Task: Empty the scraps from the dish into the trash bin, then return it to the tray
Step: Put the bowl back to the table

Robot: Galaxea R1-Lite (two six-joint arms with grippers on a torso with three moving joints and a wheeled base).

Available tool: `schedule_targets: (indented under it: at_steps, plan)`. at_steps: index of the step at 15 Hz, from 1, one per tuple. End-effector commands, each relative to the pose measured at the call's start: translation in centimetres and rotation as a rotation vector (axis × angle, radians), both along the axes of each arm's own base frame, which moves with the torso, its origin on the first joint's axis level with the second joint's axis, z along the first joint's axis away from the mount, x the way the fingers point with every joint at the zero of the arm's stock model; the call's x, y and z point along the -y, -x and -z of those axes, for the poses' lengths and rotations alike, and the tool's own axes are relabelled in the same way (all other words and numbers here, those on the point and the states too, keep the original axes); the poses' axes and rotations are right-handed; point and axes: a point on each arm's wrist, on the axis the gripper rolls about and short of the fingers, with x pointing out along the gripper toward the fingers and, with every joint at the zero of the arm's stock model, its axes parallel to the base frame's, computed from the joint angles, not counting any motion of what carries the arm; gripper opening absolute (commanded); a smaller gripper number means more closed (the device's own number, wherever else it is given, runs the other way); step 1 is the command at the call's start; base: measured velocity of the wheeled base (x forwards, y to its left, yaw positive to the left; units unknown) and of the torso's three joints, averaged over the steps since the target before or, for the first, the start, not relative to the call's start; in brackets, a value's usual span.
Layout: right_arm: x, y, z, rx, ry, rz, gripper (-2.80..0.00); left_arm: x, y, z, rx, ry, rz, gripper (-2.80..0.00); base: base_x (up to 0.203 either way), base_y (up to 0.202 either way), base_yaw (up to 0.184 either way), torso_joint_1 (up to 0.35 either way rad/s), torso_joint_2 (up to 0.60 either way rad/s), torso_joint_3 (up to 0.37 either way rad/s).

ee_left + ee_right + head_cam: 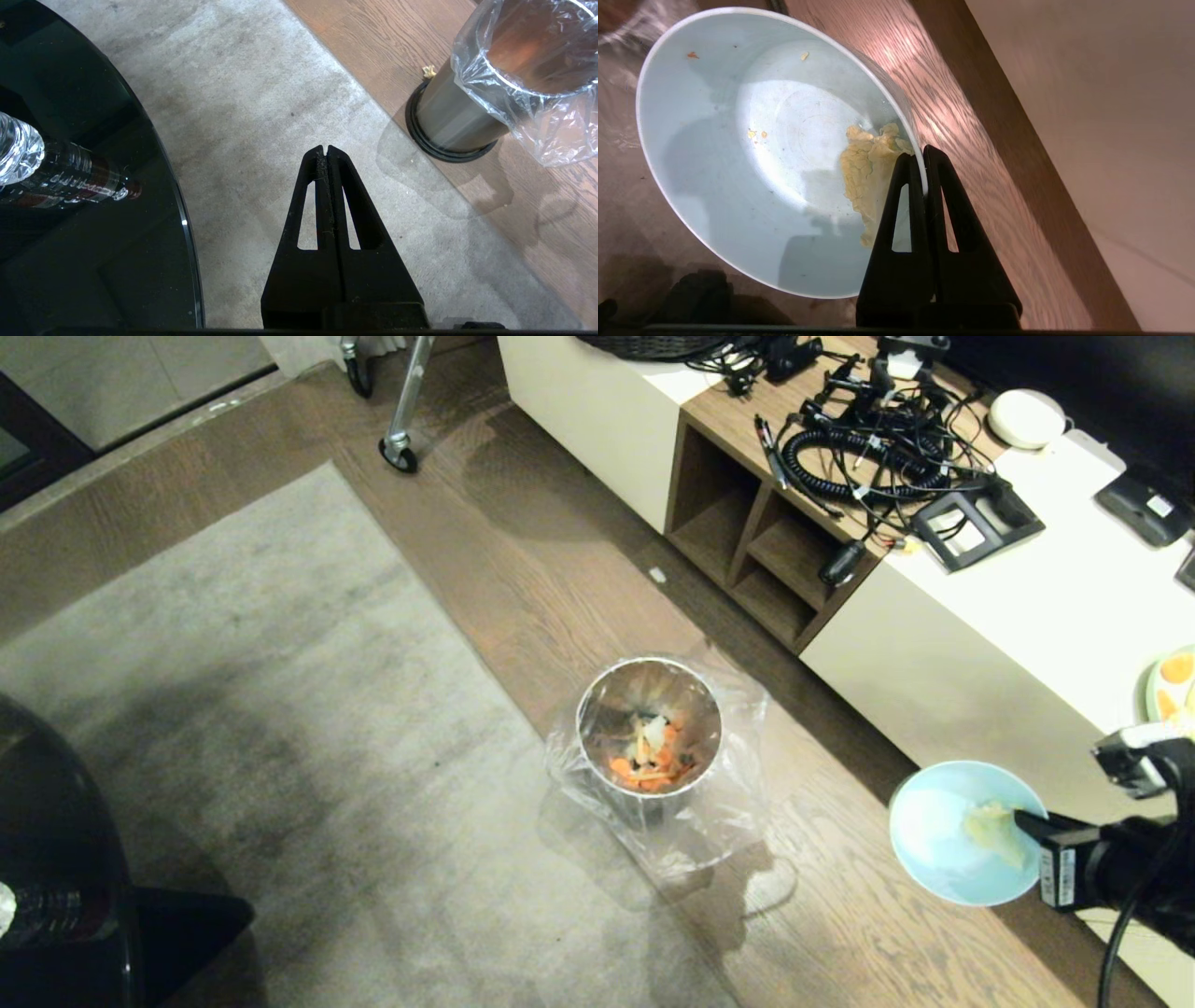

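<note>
R hand (1027, 821) at lower right of head view, pinching the rim of the dish (962, 845), one finger inside, one outside; in the R wrist view the fingers (896, 205) sit tight on the rim w/ the dish (766, 149) filling the left half of the frame. Dish is held in the air over the wood floor (560, 569), just beside the white cabinet (1018, 616), well apart from the trash bin (649, 723). Dish mostly bare inside; a pale yellow smear (866, 172) sticks near the gripped edge, plus a few tiny crumbs.

Trash bin stands at centre of head view on the floor, bag liner (738, 784) spilling round it. Scraps (649, 761) lie at its bottom: orange slices w/ pale bits.

L hand (326, 151) at lower centre of its wrist view, fingers pressed together, holding nothing, above the grey rug (261, 102); bin (472, 107) at upper right there, dark glass tabletop (93, 261) w/ a bottle (56, 177) at left.

Tray partly seen on the white cabinet at the right edge of head view.
</note>
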Motion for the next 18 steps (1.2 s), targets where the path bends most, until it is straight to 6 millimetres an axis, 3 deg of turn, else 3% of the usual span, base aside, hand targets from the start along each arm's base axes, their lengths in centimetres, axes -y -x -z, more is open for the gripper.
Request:
schedule_targets:
  at_steps: [1, 5, 13, 16, 18]
  plan:
    - [0.4, 1.2, 0.2, 0.005, -0.04, 0.066, -2.8, 0.0, 0.0, 0.0, 0.001, 0.0, -0.001, -2.8, 0.0, 0.0, 0.0, 0.0, 0.0, 0.0]
    - [1.2, 1.5, 0.3, -0.011, -0.093, 0.173, -2.8, 0.0, 0.0, 0.0, 0.001, 0.0, -0.001, -2.8, 0.0, 0.0, 0.0, 0.0, 0.0, 0.0]
    - [1.5, 1.2, 0.3, -0.012, -0.149, 0.222, -2.8, 0.0, 0.0, 0.0, 0.001, 0.0, -0.001, -2.8, 0.0, 0.0, 0.0, 0.0, 0.0, 0.0]
    - [3.3, 0.5, -0.3, -0.021, -0.163, 0.334, -2.8, 0.0, 0.0, 0.0, 0.001, 0.0, -0.001, -2.8, 0.0, 0.0, 0.0, 0.0, 0.0, 0.0]
    - [5.1, -1.2, -1.4, -0.019, -0.204, 0.444, -2.8, 0.0, 0.0, 0.0, 0.001, 0.0, -0.001, -2.8, 0.0, 0.0, 0.0, 0.0, 0.0, 0.0]
